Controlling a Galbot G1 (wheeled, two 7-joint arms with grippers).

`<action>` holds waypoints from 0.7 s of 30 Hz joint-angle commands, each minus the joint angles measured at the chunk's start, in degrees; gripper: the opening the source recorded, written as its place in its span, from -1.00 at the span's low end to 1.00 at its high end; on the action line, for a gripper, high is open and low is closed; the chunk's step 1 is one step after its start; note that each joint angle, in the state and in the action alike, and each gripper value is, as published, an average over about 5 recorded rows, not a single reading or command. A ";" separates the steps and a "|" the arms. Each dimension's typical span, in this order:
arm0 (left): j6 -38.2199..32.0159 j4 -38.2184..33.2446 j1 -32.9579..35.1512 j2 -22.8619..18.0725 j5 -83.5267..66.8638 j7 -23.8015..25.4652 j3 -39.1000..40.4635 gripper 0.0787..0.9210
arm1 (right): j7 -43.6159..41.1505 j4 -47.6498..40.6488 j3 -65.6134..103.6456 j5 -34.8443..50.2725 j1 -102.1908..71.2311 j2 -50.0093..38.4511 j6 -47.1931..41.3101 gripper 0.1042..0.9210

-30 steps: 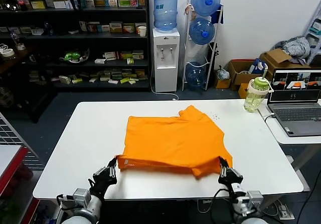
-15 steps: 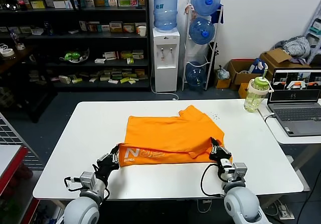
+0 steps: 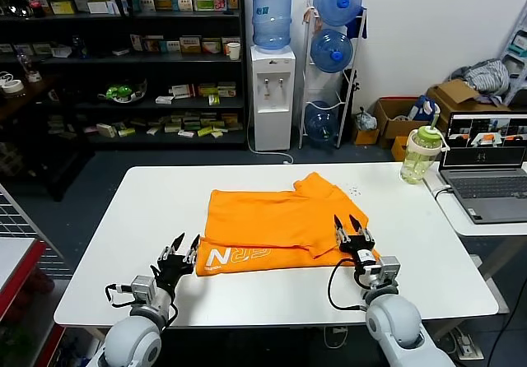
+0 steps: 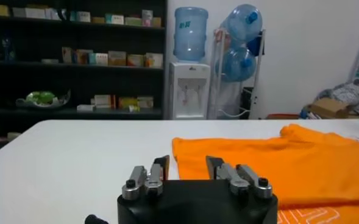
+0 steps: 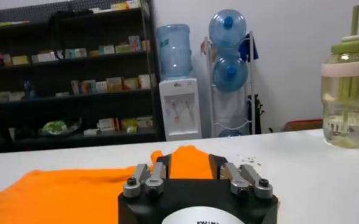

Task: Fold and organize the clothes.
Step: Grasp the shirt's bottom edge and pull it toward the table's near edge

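The orange T-shirt [image 3: 280, 217] lies flat in the middle of the white table [image 3: 123, 219]. Its near hem is folded over into a strip with white lettering [image 3: 247, 257]. My left gripper [image 3: 179, 248] is open and empty, just off the strip's left end. My right gripper [image 3: 350, 228] is open and empty, above the shirt's near right corner. In the left wrist view the open gripper [image 4: 187, 167] faces the shirt [image 4: 301, 161]. In the right wrist view the open gripper [image 5: 189, 165] shows orange cloth [image 5: 57, 192] beyond it.
A green-lidded drink bottle [image 3: 422, 155] stands at the table's far right corner, and shows in the right wrist view [image 5: 350, 91]. A laptop [image 3: 486, 165] sits on a side table at right. A water dispenser [image 3: 272, 95] and shelves [image 3: 123, 62] stand behind.
Both grippers held the near hem, carried it forward over the shirt, then let go. The lettered strip now lies flat and both grippers stand open.
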 commanded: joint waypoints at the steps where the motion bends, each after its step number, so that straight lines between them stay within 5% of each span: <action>1: 0.74 -1.57 6.70 2.00 -3.21 -0.34 0.26 0.07 | -3.67 1.33 3.27 -0.44 -7.62 -5.12 -0.01 0.23; 11: 5.23 -0.52 4.43 0.77 -10.65 -2.70 1.89 0.70 | -5.00 0.94 4.48 4.96 -8.20 -7.12 -8.01 0.75; 21: 7.79 0.59 1.62 1.05 -13.03 -3.71 3.11 0.77 | -3.71 -0.10 3.42 7.59 -5.84 -6.44 -12.44 0.76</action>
